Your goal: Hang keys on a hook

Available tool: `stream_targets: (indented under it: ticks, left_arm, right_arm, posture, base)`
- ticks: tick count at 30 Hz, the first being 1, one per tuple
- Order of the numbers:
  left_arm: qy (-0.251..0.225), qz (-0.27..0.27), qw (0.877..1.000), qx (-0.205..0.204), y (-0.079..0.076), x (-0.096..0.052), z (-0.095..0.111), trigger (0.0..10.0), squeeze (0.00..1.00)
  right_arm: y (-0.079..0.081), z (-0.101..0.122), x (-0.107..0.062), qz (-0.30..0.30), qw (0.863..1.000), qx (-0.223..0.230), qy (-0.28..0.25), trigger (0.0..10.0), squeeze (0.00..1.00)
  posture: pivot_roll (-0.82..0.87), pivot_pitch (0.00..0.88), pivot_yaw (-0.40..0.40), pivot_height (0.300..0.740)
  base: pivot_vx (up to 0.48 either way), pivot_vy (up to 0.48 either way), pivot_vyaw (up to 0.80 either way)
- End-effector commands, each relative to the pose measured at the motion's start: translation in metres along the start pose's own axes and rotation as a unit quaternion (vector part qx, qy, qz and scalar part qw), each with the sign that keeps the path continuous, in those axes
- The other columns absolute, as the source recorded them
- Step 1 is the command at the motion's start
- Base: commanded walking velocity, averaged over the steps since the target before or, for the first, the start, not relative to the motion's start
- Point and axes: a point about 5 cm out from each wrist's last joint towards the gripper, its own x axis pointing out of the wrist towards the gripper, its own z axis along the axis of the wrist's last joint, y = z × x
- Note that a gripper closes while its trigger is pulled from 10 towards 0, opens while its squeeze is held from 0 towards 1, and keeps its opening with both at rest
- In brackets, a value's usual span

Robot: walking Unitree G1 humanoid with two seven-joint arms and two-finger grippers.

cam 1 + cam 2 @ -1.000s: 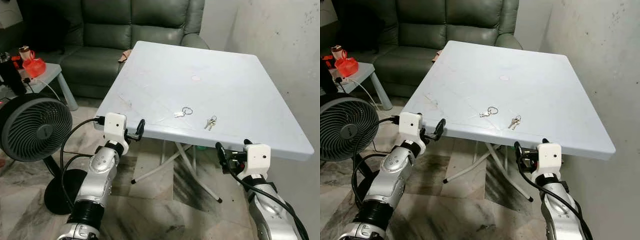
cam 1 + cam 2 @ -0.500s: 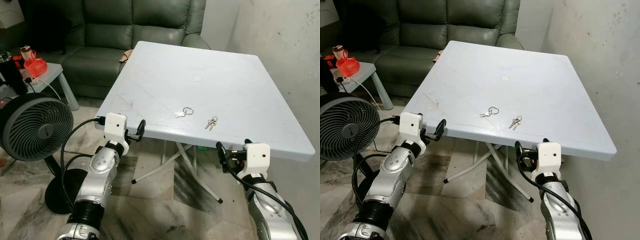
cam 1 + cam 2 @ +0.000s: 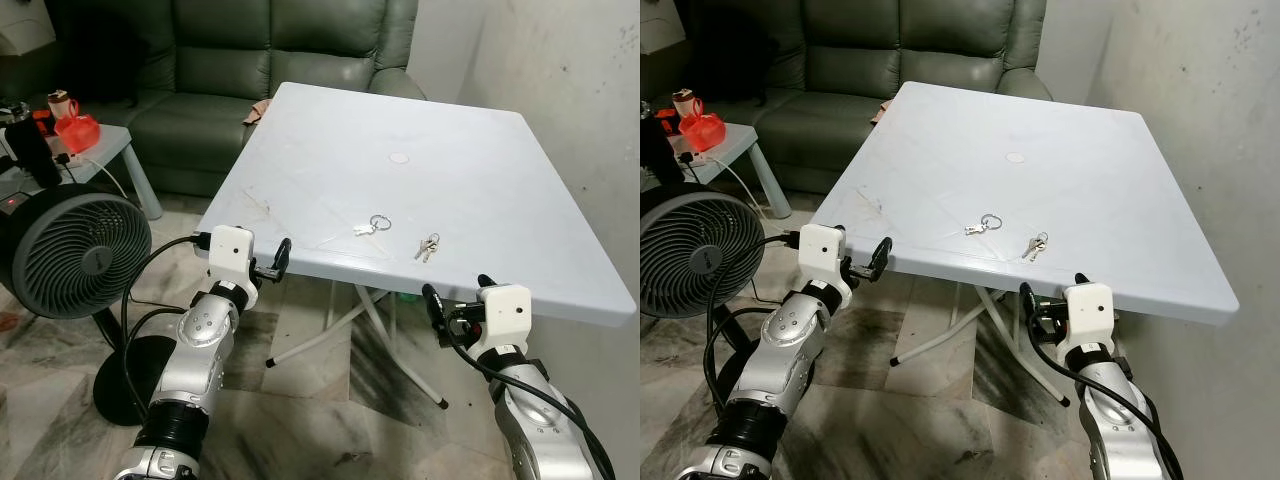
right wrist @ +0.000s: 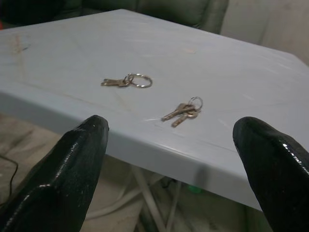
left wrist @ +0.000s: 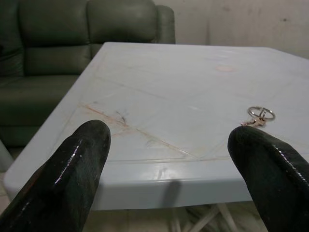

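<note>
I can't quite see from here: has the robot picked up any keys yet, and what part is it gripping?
Nothing is held. Both the left gripper and right gripper are open before the table's edge; both key sets lie on it.

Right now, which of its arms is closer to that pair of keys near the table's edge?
The right. Its tool sits just before the table edge, almost directly in front of the key pair. The left tool is by the table's left corner, farther off, beyond the ring key.
</note>
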Motion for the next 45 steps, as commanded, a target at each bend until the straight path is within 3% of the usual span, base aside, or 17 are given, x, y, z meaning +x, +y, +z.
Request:
stream_targets:
  ticks: [1,8,32,42,45]
  left_arm:
    - [0.003,0.001,1.0,0.007,0.0009,-0.0006,-0.0009,10.0,0.0]
    - [0.002,-0.006,1.0,0.0,0.0013,-0.0021,-0.001,10.0,0.0]
    - [-0.003,-0.006,1.0,0.006,-0.0003,-0.005,-0.0014,10.0,0.0]
    - [-0.021,0.006,1.0,0.013,-0.0012,-0.0057,0.0024,10.0,0.0]
    - [-0.032,0.004,0.999,0.012,-0.0004,-0.0065,0.0049,10.0,0.0]
  right_arm:
    - [0.0015,0.0019,0.0004,0.007,1.0,-0.004,-0.004,10.0,0.0]
    - [0.0013,-0.0003,-0.0019,0.005,1.0,0.013,-0.001,10.0,0.0]
    - [0.0025,-0.0024,-0.0006,0.014,1.0,0.0,0.007,10.0,0.0]
    - [0.0012,-0.0047,-0.0002,0.008,1.0,0.0,0.018,10.0,0.0]
    - [-0.0031,-0.0063,0.0019,-0.022,0.999,-0.005,0.031,10.0,0.0]
  posture:
    - [-0.02,0.0,-0.044,0.74]
    - [-0.02,0.0,-0.043,0.74]
    - [-0.01,0.0,-0.054,0.74]
    - [0.0,0.0,-0.059,0.74]
    - [0.0,0.0,-0.06,0.74]
  base:
    - [0.0,0.0,0.8]
    - [0.0,0.0,0.34]
    - [0.328,0.0,0.0]
    - [0.0,0.0,0.0]
    - [0.0,0.0,0.0]
